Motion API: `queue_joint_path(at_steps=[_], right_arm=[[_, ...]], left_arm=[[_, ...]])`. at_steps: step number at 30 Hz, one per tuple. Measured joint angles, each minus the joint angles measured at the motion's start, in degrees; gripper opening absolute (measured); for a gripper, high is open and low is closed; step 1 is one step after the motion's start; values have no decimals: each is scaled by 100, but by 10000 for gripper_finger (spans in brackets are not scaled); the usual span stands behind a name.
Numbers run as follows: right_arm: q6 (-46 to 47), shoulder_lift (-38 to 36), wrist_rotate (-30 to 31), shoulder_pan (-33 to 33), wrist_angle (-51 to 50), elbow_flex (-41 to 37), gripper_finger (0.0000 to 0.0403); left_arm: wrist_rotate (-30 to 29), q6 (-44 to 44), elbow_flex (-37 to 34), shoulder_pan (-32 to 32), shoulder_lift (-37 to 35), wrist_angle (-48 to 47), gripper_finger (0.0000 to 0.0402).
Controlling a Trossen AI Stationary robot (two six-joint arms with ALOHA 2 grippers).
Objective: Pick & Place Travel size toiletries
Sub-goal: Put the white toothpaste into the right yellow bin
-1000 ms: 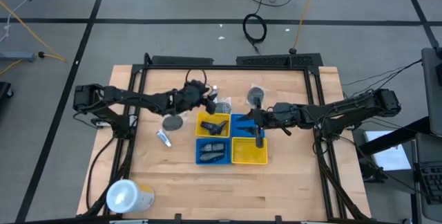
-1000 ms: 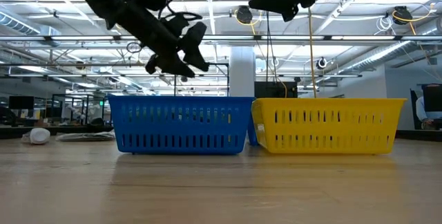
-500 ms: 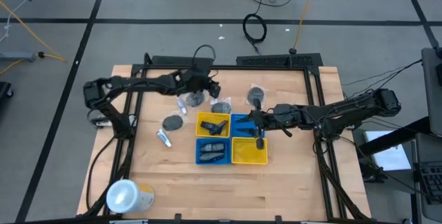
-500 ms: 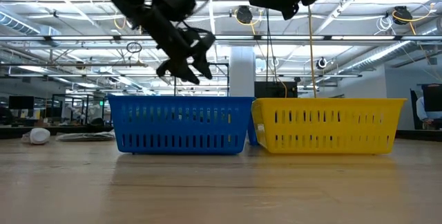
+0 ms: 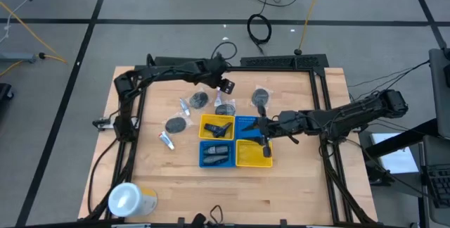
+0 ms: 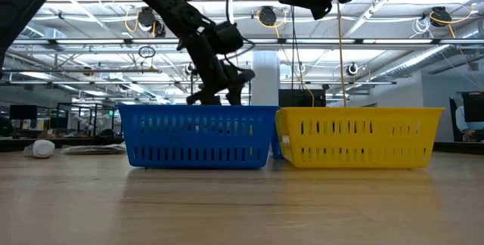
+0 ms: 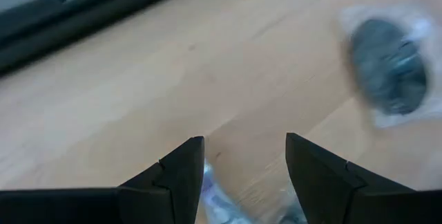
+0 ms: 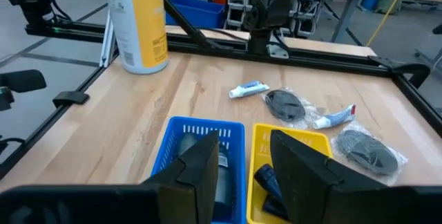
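Fingers of the left gripper (image 5: 223,84) stand apart and empty in the high view, near the table's (image 5: 302,179) far edge above wrapped round pieces (image 5: 200,100); more toiletries lie in two of the four trays (image 5: 235,141), with a white tube (image 5: 166,140) to their left. Right gripper (image 5: 263,135) hangs over the trays. Low view: left gripper (image 6: 219,94) sits behind the blue tray (image 6: 197,136). Left wrist view: fingers (image 7: 173,175) spread, a wrapped grey piece (image 7: 390,73) lies ahead. Right wrist view: fingers (image 8: 200,165) parted, holding nothing, above the blue and yellow trays.
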Motion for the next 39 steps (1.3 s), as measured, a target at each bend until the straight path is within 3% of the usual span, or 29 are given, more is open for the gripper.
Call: queue_joint_path(at_steps=[16,39], right_arm=[[-13,0,2,-7,-118,-4,125],[-48,0,22,-7,327,-191,125]], left_arm=[[-177,-208,52,69,314,-526,200],[-269,-467,52,145,608,-221,200]])
